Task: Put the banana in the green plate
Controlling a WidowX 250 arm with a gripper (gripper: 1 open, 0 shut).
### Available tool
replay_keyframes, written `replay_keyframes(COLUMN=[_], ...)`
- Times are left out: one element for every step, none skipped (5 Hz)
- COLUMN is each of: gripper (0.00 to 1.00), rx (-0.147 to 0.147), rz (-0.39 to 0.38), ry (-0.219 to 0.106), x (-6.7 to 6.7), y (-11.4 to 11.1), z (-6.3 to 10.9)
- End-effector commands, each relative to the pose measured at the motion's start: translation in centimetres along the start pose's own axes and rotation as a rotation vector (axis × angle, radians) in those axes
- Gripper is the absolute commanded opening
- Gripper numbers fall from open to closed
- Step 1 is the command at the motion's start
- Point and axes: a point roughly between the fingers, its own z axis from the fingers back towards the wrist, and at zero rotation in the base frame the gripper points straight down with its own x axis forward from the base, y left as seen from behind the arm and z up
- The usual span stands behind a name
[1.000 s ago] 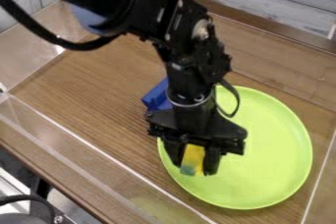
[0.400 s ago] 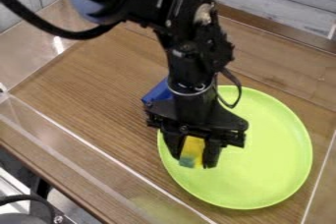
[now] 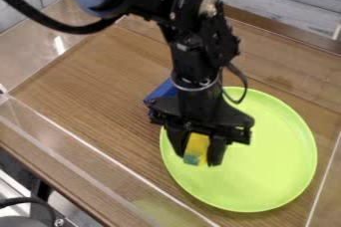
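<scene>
Banana placement is the purpose of what is seen, and the scene is taken from its largest part down. A brown wood-grain table point(image 3: 80, 92) carries everything, and a clear plastic wall is stood along its near-left edge. A large round lime-green plastic plate point(image 3: 273, 161) with a shallow raised rim is laid towards the table's right edge, so that a wide, low target is offered. A black jointed robot arm point(image 3: 186, 32) is reached in from the far-left corner and is pointed straight down over the plate's left part. A blue rectangular block point(image 3: 162, 94) is partly hidden behind the arm, just beside the plate's left rim. The black gripper point(image 3: 197, 151) is closed on the small slim yellow banana point(image 3: 196, 148), which is held roughly upright between the jaws, above the plate's surface. Release is judged not yet made; whether the lower tip touches the plate cannot be told.
</scene>
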Motion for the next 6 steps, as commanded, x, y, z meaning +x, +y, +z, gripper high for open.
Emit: replay_keyframes(gripper=[0.00,0.00,0.00,0.00,0.00,0.00], rx=[-0.027,-0.033,-0.039,-0.044,-0.047,-0.051], rz=[-0.019,-0.030,-0.040,-0.049,-0.056,-0.065], ry=[-0.055,-0.059,-0.063,-0.066,-0.069,-0.073], x=[1.1,1.2,1.3,1.4,1.5,1.6], y=[-0.8,-1.0,-1.3,-1.5,-1.7,-2.1], z=[1.6,1.8,2.0,2.2,2.3,2.4])
